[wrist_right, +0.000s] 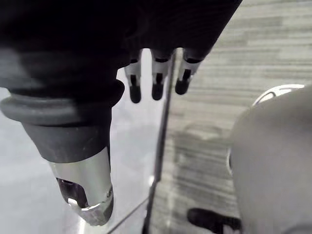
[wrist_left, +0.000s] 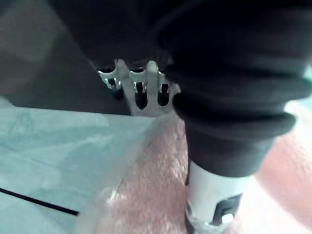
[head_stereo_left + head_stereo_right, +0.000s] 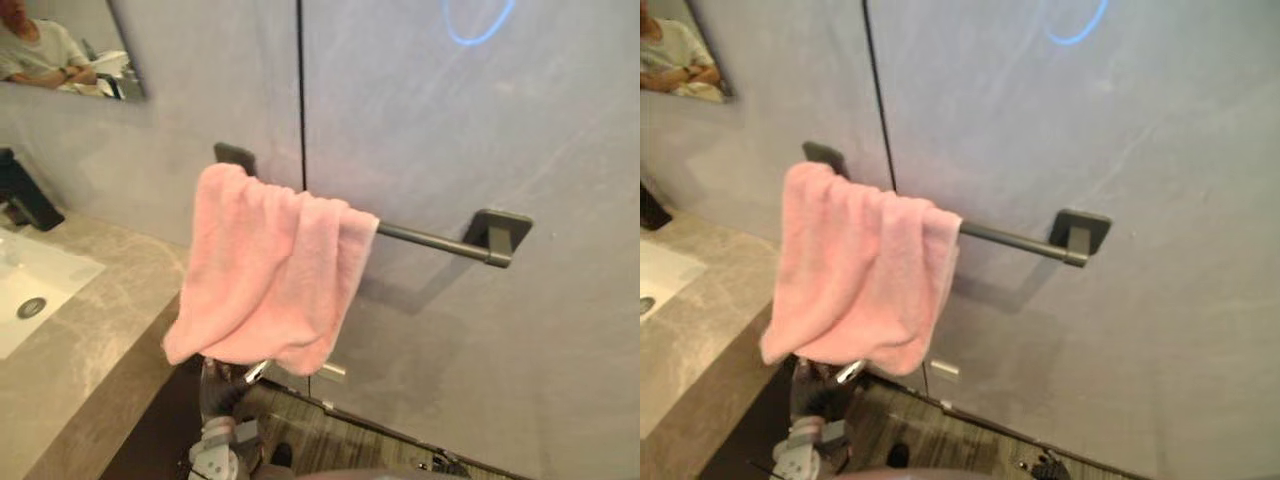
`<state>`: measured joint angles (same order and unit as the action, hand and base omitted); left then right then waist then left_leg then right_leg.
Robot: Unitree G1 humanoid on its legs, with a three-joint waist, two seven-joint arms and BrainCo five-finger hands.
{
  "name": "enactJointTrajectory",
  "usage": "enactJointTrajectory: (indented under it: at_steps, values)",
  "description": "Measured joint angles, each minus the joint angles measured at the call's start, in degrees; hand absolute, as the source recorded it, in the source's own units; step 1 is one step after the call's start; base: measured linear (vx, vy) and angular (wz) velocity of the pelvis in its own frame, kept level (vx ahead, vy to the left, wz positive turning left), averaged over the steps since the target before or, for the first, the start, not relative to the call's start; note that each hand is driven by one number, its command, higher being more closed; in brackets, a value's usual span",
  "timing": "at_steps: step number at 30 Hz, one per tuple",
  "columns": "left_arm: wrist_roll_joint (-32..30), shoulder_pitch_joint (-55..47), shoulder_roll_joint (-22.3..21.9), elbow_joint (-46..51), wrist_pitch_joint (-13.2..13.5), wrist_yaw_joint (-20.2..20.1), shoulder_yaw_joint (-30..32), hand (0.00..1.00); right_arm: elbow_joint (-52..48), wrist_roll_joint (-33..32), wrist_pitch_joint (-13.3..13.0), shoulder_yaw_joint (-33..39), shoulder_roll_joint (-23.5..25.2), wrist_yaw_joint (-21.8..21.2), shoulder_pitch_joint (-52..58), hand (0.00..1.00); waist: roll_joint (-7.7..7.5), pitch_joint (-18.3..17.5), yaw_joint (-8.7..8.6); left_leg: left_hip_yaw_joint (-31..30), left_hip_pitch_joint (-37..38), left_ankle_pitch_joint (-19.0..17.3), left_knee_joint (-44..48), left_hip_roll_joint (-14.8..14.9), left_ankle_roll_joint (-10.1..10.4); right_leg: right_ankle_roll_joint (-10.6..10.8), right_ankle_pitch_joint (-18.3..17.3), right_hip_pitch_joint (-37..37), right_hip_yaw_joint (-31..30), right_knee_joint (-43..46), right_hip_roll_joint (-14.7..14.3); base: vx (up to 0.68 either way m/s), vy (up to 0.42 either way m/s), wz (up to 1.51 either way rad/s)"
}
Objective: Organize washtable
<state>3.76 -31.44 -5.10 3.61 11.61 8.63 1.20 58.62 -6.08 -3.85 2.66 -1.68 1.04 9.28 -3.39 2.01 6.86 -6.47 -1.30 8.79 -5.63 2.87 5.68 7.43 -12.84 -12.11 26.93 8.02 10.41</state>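
The pink towel (image 3: 270,275) hangs bunched at the left end of the dark towel bar (image 3: 430,240), which runs sideways along the grey wall. The bar's right half is bare, so any spreading goes that way. The left hand (image 3: 222,388) sits directly under the towel's lower hem, just beside the stone surface (image 3: 90,350). Its fingers look relaxed and apart, with the cloth right next to the thumb but not pinched. The right hand (image 1: 157,85) hangs over the floor with its fingers loose and empty, well apart from the towel. The left is clearly the nearer one, and its reach is straight up.
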Motion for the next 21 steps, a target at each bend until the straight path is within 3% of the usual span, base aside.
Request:
enactJointTrajectory:
  at_steps: [12,15,21]
  values:
    - [-0.1,-0.7,0.4,-5.7,-1.3,-2.6,1.2,0.0,-1.1,1.7,0.3,-1.8,2.0,0.3,-2.8,0.0,-0.06,1.6,0.24,-1.9,-0.7,0.4,0.1,-1.1,-0.1,0.3,-0.7,-0.8,2.8,0.0,0.7,0.0,-0.02,0.11]
    - [-3.3,-0.5,2.0,-5.8,-1.3,-3.7,0.0,0.0,-1.1,1.7,0.3,-1.3,3.1,0.3,-3.3,0.0,0.21,2.1,0.26,-1.5,-0.7,0.4,0.1,-0.9,-0.1,0.3,-0.7,-1.0,2.7,-0.2,0.9,0.01,-0.023,-0.01]
    - [-8.8,0.4,4.6,12.8,-0.1,-1.4,-2.8,0.0,-1.0,1.8,-0.2,-0.3,3.6,1.6,-4.2,0.0,0.51,3.1,0.23,-1.0,-0.8,0.1,0.1,-0.8,-0.1,0.3,-0.6,-0.6,2.3,-0.4,0.5,-0.01,-0.014,-0.03]
